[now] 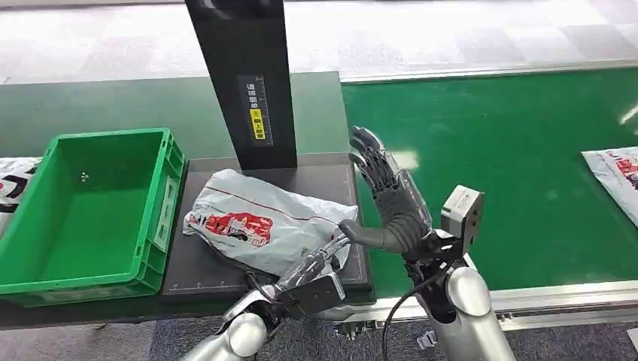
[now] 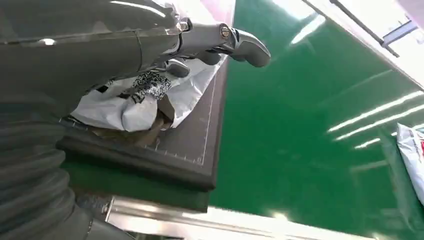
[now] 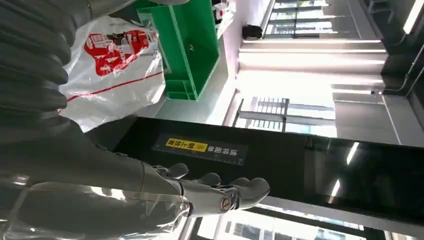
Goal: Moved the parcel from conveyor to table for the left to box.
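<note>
Parcels: three — one white parcel (image 1: 263,222) on the dark mat (image 1: 211,267) mid-bench, a second parcel (image 1: 615,171) at the conveyor's (image 1: 511,165) right edge, a third at the far left behind the crate.
Crate: one green crate (image 1: 90,210), bench's left end.
Left hand (image 1: 320,259): fingers touching the parcel's near edge; grasp — cannot tell.
Right hand (image 1: 384,188): fingers released, raised beside the mat's right edge.

A white parcel (image 1: 265,219) lies on the dark table (image 1: 203,274) beside a green box (image 1: 90,214).

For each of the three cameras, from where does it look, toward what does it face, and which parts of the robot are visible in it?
Head view: high on the body, looking down at the parcel on the dark table, green box, conveyor; both arms, left hand, right hand.
Left wrist view: behind the left hand, facing parcel and conveyor.
Right wrist view: behind the right hand, facing parcel and box.
All share the parcel.
</note>
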Controlling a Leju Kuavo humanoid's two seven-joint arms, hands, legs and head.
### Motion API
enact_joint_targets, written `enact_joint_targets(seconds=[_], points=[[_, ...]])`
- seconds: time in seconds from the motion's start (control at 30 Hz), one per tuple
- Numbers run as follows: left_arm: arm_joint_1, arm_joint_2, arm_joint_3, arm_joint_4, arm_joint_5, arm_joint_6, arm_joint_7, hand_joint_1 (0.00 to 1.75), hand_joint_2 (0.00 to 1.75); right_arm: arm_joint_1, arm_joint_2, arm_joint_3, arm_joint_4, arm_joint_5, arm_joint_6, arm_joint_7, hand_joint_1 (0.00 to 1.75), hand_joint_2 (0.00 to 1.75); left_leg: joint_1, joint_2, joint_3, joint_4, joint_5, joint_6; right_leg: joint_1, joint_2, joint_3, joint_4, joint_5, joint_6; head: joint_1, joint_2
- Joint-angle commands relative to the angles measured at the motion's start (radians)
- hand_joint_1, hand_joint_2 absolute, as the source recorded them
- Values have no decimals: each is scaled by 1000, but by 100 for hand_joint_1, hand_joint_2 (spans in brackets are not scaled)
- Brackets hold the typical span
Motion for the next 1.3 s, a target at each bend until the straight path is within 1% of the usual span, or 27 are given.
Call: enact_joint_targets(seconds=[0.03, 0.1, 0.13, 0.2, 0.23, 0.3, 0.47, 0.53, 0.57, 0.6, 0.63, 0.7, 0.73, 0.77, 0.8, 0.83, 0.9, 0.97, 1.0, 1.1, 1.13, 1.3], points=[[-63, 3, 8, 46, 11, 35, -4, 0, 175, 20, 39, -44, -6, 24, 6, 8, 0, 175, 1, 0, 2, -1, 0, -1, 1, 0, 3, -2, 0, -2, 0, 0], [-47, 25, 23, -44, 31, 38, -16, 0, 175, 24, 39, -51, -3, 31, 7, 12, 0, 175, 2, 0, 4, -2, 0, -1, 2, 1, 4, -3, 0, -3, 0, 0], [-42, 33, 26, -73, 36, 30, -10, 0, 175, 24, 39, -54, 0, 31, 8, 12, 0, 175, 1, 0, 2, -1, 0, -1, 2, 1, 2, -2, 0, -2, 0, 0], [-6, 66, 40, -220, 81, -11, -6, 0, 175, 29, 38, -61, 6, 29, 12, 10, 0, 175, 1, 1, 1, 0, 0, -1, 2, 2, 1, -1, 0, -2, 0, 0], [-3, 69, 41, -233, 83, -16, 2, 0, 175, 29, 35, -60, 7, 28, 15, 11, 0, 175, 1, 1, 0, 0, 0, -1, 1, 1, 0, 0, 0, -2, 0, 0], [32, 95, 55, -348, 136, -59, -5, 0, 175, 39, 35, -69, 8, 28, 16, 11, 0, 175, 1, 1, 1, 0, -1, -1, 1, 2, 1, -1, 0, -2, 0, 0], [79, 135, 73, -477, 181, -91, -15, 0, 175, 50, 28, -77, 8, 26, 16, 11, 0, 175, 2, 3, 3, -2, -1, -1, 2, 4, 2, -2, 0, -3, 0, 0], [84, 142, 73, -493, 146, -69, -5, 0, 175, 49, 27, -79, 8, 25, 18, 10, 0, 175, 1, 2, 1, -1, -1, -1, 1, 3, 1, -1, 0, -2, 0, 0], [79, 145, 67, -483, 73, -23, 19, 0, 175, 46, 25, -80, 9, 24, 19, 10, 0, 175, 2, 3, 2, -1, -1, -1, 2, 4, 2, -1, 0, -3, 0, 0], [66, 139, 61, -435, 0, 13, 52, 0, 175, 39, 22, -79, 11, 22, 22, 9, 0, 175, 2, 3, 3, -1, -1, -1, 2, 4, 2, -1, 0, -3, 0, 0], [58, 133, 60, -402, -5, 22, 42, 0, 175, 35, 22, -79, 13, 22, 23, 9, 0, 175, 1, 2, 2, -1, -1, -1, 1, 3, 2, -1, 0, -2, 0, 0], [30, 120, 47, -293, -75, 44, 83, 0, 175, 20, 23, -75, 23, 20, 28, 8, 0, 175, 1, 1, 1, -1, 0, -1, 1, 1, 1, -1, 0, -1, 0, 0], [2, 103, 31, -175, -150, 80, 95, 0, 175, 11, 26, -71, 29, 19, 31, 8, 0, 175, 1, 2, 3, -3, 0, -1, 1, 2, 3, -3, 1, -2, 0, 0], [-18, 94, 17, -91, -177, 80, 105, 0, 175, 2, 26, -65, 36, 14, 42, 10, 0, 175, 0, 1, 2, -2, 0, -1, 1, 1, 2, -2, 0, -1, 0, 0], [-32, 80, 17, -16, -183, 89, 90, 0, 175, -7, 28, -63, 44, 15, 42, 9, 0, 175, 1, 0, 3, -3, 1, -1, 1, 1, 4, -3, 1, -2, 0, 0], [-60, 68, -7, 115, -252, 123, 107, 0, 175, -14, 28, -57, 50, 14, 46, 10, 0, 175, 0, 0, 4, -3, 1, 0, 0, 0, 4, -3, 1, -1, 0, 0], [-90, 47, -20, 270, -297, 150, 105, 0, 175, -17, 24, -50, 54, 13, 52, 10, 0, 175, 0, 0, 5, -4, 1, 0, 0, 0, 5, -3, 1, -1, 0, 0], [-100, 39, -22, 335, -311, 169, 91, 0, 175, -16, 18, -47, 54, 11, 54, 9, 0, 175, 0, 0, 5, -3, 1, 0, 0, 0, 5, -3, 1, -1, 0, 0], [-115, 36, -38, 375, -345, 178, 103, 0, 175, -17, 12, -45, 56, 8, 56, 7, 0, 175, 1, 0, 6, -4, 1, -1, 1, 1, 6, -4, 1, -2, 0, 0], [-142, 30, -52, 426, -382, 171, 109, 0, 175, -22, 5, -47, 58, 1, 57, 2, 0, 175, 1, 0, 6, -4, 1, -1, 2, 1, 6, -5, 1, -3, 0, 0], [-146, 26, -47, 431, -381, 167, 106, 0, 175, -20, 4, -49, 57, 0, 57, 1, 0, 175, 1, 0, 3, -1, 0, 0, 1, 1, 3, -2, 0, -1, 0, 0], [-158, 20, -45, 418, -387, 158, 103, 0, 175, -4, 2, -57, 40, -5, 51, -1, 0, 175, 1, 0, 3, -2, 1, -1, 1, 0, 4, -2, 1, -2, 0, 0]])
